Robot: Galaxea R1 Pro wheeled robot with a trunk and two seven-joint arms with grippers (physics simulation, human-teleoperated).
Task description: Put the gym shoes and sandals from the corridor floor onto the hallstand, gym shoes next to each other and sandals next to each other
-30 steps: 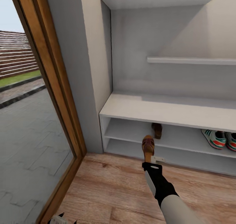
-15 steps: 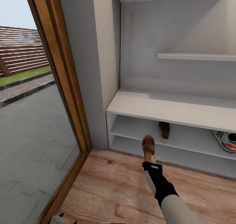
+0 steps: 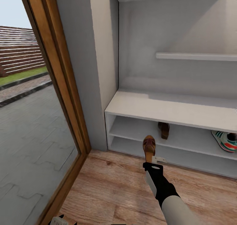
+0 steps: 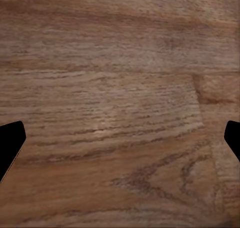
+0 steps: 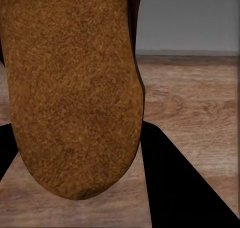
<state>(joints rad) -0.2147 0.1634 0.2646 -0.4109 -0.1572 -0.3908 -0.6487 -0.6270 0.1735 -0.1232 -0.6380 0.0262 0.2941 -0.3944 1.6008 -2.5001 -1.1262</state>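
Observation:
My right gripper (image 3: 152, 160) is shut on the heel of a brown sandal (image 3: 149, 146), held above the wood-plank corridor floor (image 3: 112, 188) just in front of the white hallstand (image 3: 171, 108). In the right wrist view the sandal's tan insole (image 5: 70, 87) hangs between the black fingers (image 5: 172, 183). The other sandal (image 3: 164, 130) lies on the upper open shelf. On that shelf, at the right edge of the head view, lies a white gym shoe (image 3: 224, 140) with green stripes. My left gripper (image 4: 120, 143) is open, low over bare floor, with its tips (image 3: 61, 220) at the head view's bottom edge.
A glass door in a wooden frame (image 3: 57, 86) runs along the left, with paving outside. A grey wall pillar (image 3: 95, 70) stands between the door and the rack. White wall shelves (image 3: 194, 56) hang above the bench top.
The whole view has swung, so the rack and shoes now sit further right in the picture. The right arm holds the sandal in the same pose throughout.

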